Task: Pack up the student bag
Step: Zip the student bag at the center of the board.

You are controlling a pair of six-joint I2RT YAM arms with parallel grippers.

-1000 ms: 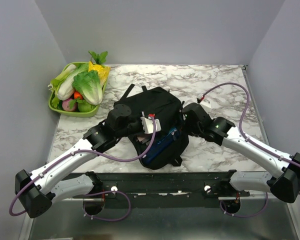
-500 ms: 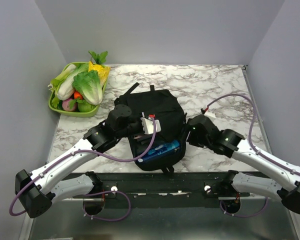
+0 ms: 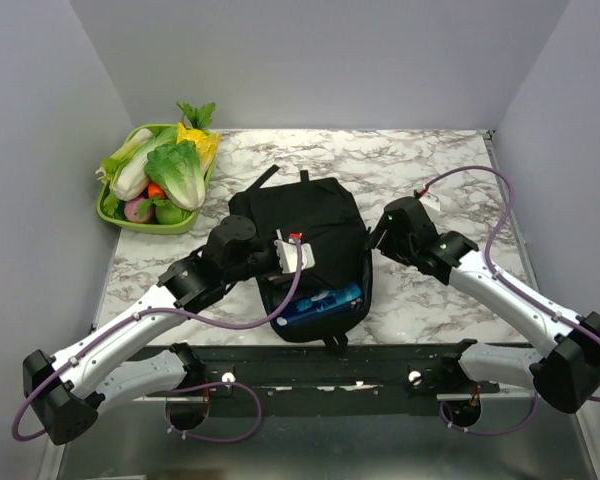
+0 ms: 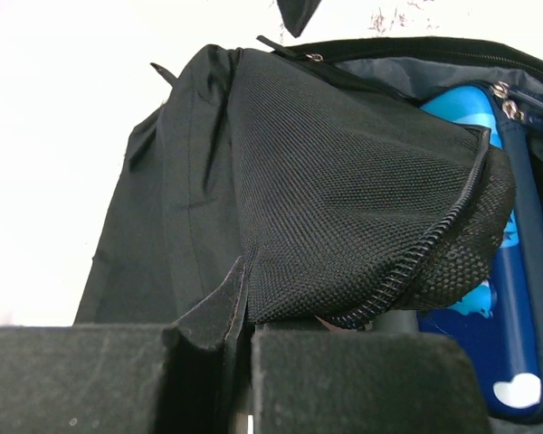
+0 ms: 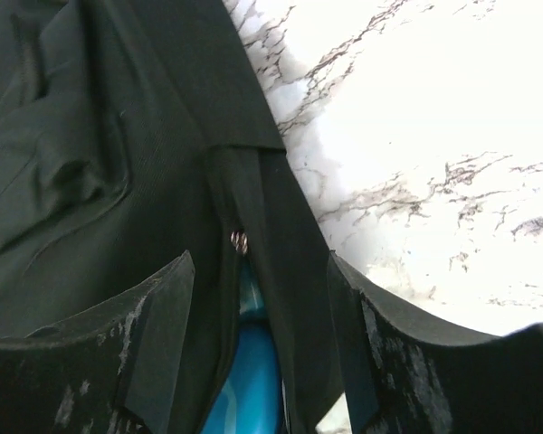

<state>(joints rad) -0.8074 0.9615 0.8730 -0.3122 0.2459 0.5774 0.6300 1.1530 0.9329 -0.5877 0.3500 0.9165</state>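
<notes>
While the left gripper [image 4: 244, 336] is squeezed right down on a bit of black fabric, the other arm is doing pretty much the opposite.

Left side first. In the left wrist view the two pads [image 4: 362, 384] sit together with a thin fold of the student bag [image 4: 326, 181] pinched between them. That grip holds a mesh-textured flap up in a sort of tent shape. The undone zipper [image 4: 434, 249] runs along the flap's raised edge. Under it, on the right, a blue case [image 4: 502, 316] lies inside the bag with grey lining behind it.

Now the right gripper [image 5: 260, 264]: its jaws stand well apart and it has hold of nothing. The bag's side edge runs up between the two fingers [image 5: 136, 344], and as far as I can tell neither one presses on it. A small metal zipper pull [image 5: 239, 240] sits just above the gap, with a sliver of the blue case showing below it.

From the top camera, the bag lies in the middle of the marble table [image 3: 430, 170], between the two arms. Its open mouth faces the arm bases and the blue case is visible in the opening. The left gripper is over the bag's left-centre and the right gripper is at its right edge. In the back left corner there's a green tray [image 3: 130, 222] heaped with vegetables [image 3: 180, 170], off to the bag's left and not touching it.
</notes>
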